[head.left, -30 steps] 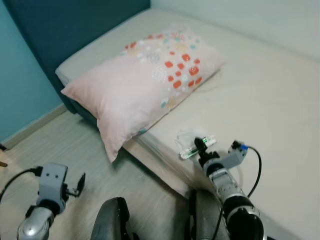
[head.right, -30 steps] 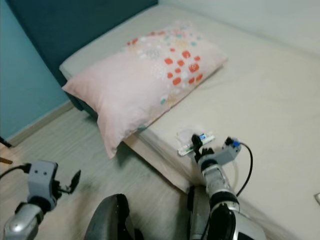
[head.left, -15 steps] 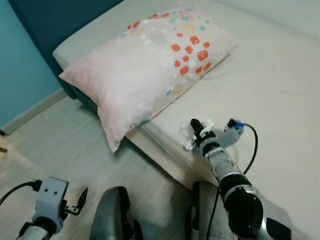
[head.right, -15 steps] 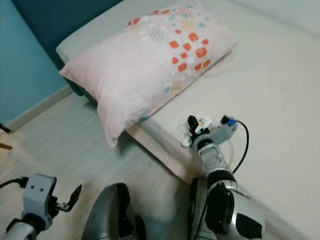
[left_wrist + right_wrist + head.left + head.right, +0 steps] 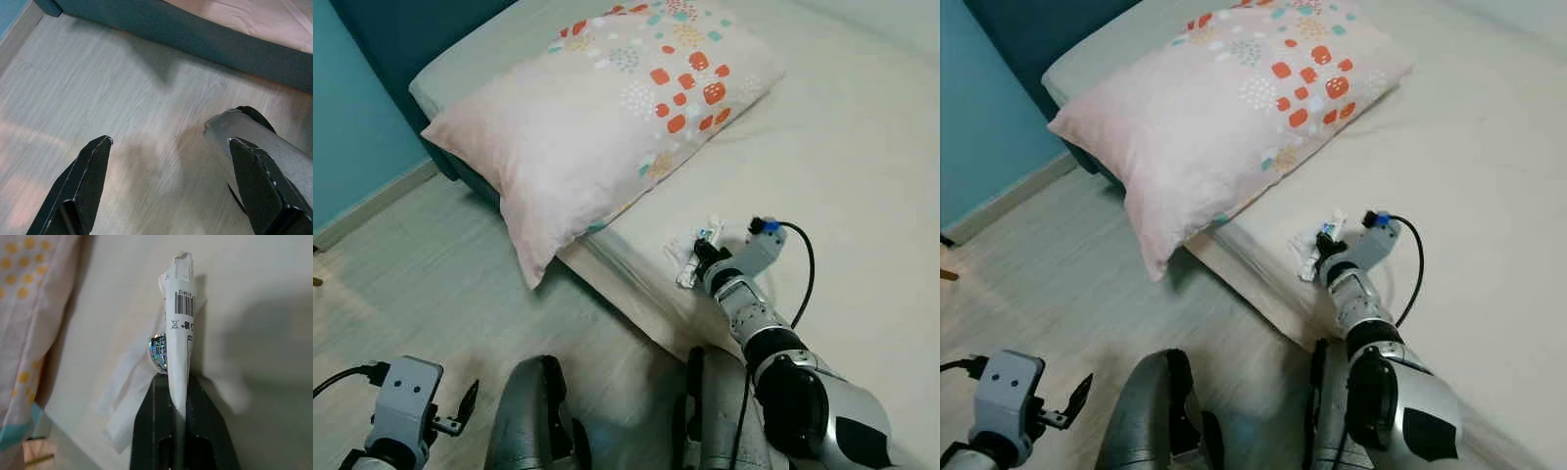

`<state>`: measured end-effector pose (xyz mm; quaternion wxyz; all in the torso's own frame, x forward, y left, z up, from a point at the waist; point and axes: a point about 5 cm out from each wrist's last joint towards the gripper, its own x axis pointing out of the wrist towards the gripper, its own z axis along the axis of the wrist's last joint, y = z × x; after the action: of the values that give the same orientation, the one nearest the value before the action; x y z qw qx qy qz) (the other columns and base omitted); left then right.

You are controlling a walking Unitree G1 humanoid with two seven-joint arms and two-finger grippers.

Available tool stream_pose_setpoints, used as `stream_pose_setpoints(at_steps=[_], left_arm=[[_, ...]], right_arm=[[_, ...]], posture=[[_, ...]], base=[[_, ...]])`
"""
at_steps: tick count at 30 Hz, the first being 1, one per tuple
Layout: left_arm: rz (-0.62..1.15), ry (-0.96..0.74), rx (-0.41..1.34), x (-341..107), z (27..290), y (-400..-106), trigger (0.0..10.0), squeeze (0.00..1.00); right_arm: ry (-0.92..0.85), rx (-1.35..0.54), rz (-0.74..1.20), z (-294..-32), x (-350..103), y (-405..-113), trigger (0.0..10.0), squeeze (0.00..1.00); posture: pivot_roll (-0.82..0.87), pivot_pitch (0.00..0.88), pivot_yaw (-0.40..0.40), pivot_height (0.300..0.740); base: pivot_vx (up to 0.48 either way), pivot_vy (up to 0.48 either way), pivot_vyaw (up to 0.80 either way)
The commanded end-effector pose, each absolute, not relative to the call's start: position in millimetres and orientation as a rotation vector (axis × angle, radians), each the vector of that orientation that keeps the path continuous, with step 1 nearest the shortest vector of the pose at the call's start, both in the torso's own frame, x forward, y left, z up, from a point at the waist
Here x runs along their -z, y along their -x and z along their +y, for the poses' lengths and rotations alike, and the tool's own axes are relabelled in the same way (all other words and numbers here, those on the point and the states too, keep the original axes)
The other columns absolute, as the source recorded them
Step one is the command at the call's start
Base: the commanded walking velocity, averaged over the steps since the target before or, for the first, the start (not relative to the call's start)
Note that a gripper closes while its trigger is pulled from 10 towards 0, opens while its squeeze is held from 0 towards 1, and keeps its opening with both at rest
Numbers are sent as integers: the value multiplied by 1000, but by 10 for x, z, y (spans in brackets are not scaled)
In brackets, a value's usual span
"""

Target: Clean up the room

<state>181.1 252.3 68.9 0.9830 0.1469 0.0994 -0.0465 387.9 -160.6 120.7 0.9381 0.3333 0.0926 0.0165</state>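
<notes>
**A:** Holding anything yet, that right gripper (image 5: pixel 178 396)?

**B:** Yes. Its two black fingers are pinched together on a crumpled wrapper (image 5: pixel 178 333), a white packet with a barcode and a shiny sticker. The wrapper stands up out of the fingers, just above the bed (image 5: pixel 842 166).

**A:** Where on the bed?

**B:** Near the bed's front edge, a little way out from the corner of the pillow (image 5: pixel 607 117) that hangs over that edge. The pillow is pink with red and teal dots.

**A:** Is the wrapper all in the grip?

**B:** I would guess not. A thin clear flap (image 5: pixel 124 396) trails to one side of the fingers and seems to lie on the sheet. Whether it is part of the same packet I cannot tell.

**A:** So what could go wrong?

**B:** The hold looks narrow, on a thin folded edge. A quick lift or swing could let it slide out and drop back on the bed, or off the edge onto the floor (image 5: pixel 431 284). The loose flap could also tear away and be left behind.

**A:** And the left gripper (image 5: pixel 168 186)?

**B:** Idle, high over the floor beside the bed, fingers spread wide, nothing between them.
</notes>
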Motion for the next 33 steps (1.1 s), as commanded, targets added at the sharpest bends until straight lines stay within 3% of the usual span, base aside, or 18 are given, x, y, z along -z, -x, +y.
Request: stream_pose_setpoints(at_steps=[1, 7, 12, 21, 24, 30, 33], left_arm=[[251, -315, 92, -633, 2557, -1748, 10000, 0], [241, -316, 66, -618, 2565, -1853, 10000, 0], [172, -280, 40, -689, 2514, -2173, 10000, 0], [85, -206, 20, -842, 2439, -2672, 10000, 0], [69, -175, 10, -877, 2418, -2778, 10000, 0], [58, -60, -58, -967, 2407, -2996, 10000, 0], [62, -19, -94, -1039, 2404, -3119, 10000, 0]], right_arm=[[-678, -45, 234, -1553, -1083, -3825, 0, 0], [-874, -154, 101, -1573, -1188, -3835, 0, 0], [-1039, -239, -97, -1755, -1358, -3829, 0, 0], [-935, -314, -282, -2007, -1590, -3709, 0, 0], [-862, -337, -237, -1967, -1601, -3716, 0, 0], [-904, -464, -287, -1836, -1719, -3687, 0, 0], [-922, -548, -269, -1625, -1714, -3672, 0, 0]], posture=[[197, 420, -11, 556], [176, 359, -28, 556], [147, 271, -37, 556], [90, 153, -33, 556], [77, 126, -34, 556], [54, 58, -36, 561], [71, 37, -29, 570]], base=[[0, 0, 0], [0, 0, 0], [0, 0, 0], [0, 0, 0], [0, 0, 0], [0, 0, 0], [0, 0, 0]])
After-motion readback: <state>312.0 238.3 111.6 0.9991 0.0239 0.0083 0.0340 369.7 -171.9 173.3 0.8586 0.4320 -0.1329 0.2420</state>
